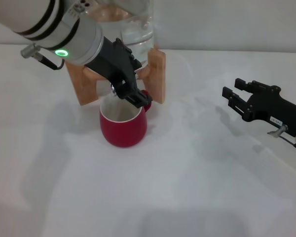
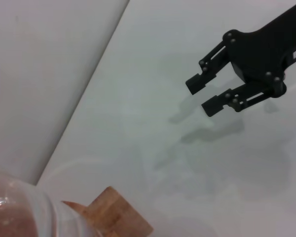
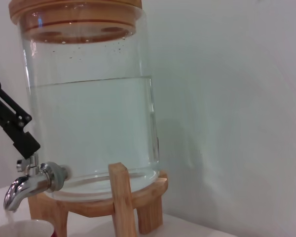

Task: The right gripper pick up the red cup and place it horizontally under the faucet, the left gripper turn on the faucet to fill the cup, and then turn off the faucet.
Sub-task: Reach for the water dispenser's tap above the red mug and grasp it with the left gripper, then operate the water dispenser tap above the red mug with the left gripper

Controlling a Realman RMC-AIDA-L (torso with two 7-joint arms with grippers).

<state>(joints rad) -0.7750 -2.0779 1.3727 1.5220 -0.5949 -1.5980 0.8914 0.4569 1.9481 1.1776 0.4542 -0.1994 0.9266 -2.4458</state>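
The left end effector (image 1: 130, 94) is at the faucet (image 3: 27, 182) lever, grip hidden; delay shutting it overflows the red cup (image 1: 123, 124). The right end effector (image 1: 235, 91) waits open.

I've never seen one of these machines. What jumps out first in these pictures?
A squat red cup stands on the white table, right under the chrome faucet of a clear glass water jar on a wooden stand. The left gripper reaches down at the faucet just above the cup. The right gripper hangs open and empty off to the right.
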